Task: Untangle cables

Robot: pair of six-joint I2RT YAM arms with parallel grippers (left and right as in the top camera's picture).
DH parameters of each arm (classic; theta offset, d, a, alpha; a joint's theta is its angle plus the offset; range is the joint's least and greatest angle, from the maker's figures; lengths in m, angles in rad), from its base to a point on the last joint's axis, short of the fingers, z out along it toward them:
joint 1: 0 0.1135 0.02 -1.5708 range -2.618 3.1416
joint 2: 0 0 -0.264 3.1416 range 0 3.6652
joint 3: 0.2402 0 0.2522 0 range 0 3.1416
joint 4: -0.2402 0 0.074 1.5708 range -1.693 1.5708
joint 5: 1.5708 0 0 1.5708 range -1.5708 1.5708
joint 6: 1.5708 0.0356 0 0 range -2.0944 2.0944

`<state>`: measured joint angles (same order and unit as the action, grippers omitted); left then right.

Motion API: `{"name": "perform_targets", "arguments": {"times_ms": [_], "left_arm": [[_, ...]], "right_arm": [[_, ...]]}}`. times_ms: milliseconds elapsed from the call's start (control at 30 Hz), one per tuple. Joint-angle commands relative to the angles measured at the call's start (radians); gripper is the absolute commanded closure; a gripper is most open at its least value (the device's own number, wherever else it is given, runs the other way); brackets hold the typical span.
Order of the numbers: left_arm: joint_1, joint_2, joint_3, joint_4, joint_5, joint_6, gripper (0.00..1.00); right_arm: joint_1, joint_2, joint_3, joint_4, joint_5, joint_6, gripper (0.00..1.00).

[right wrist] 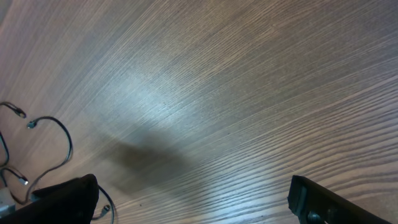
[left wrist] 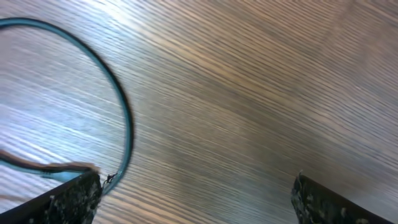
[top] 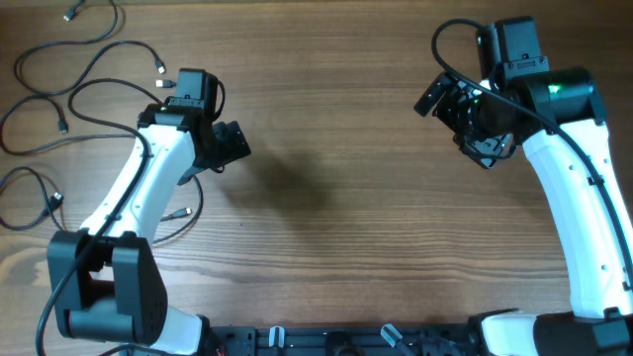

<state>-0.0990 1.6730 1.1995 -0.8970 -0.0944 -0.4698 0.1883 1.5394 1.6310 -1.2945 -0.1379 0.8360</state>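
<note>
Several thin black cables lie as loose wavy strands at the table's far left, with small plug ends. One strand loops near the left edge, and another passes under my left arm. My left gripper is open and empty just right of them. In the left wrist view its fingers are wide apart over bare wood, with a curved cable by the left finger. My right gripper hovers at the far right, open and empty. In the right wrist view, cables show far off.
The wooden table fills the view. The arm bases and a black rail sit along the front edge. A thicker black wire loops off my right arm.
</note>
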Motion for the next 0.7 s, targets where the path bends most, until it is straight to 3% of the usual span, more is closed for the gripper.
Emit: {"name": "perform_targets", "arguments": {"times_ms": [0,133,267,433,667], "left_arm": [[0.064,0.010,-0.005,-0.018,-0.042,-0.006,0.00],[0.158,0.011,-0.005,-0.044,-0.018,-0.006,0.00],[0.215,0.011,-0.005,-0.100,0.053,-0.005,0.08],[0.202,0.011,-0.017,-0.102,0.080,0.069,0.11],[0.162,0.011,-0.132,-0.015,0.138,0.073,0.15]], "right_arm": [[0.005,0.017,-0.010,0.000,-0.014,-0.009,0.00],[0.005,0.017,-0.010,0.004,-0.013,-0.080,0.00],[0.005,0.017,-0.010,0.018,-0.013,-0.104,0.00],[0.005,0.017,-0.010,0.051,-0.013,-0.109,0.00],[0.005,0.017,-0.010,0.060,-0.013,-0.155,0.00]]}}
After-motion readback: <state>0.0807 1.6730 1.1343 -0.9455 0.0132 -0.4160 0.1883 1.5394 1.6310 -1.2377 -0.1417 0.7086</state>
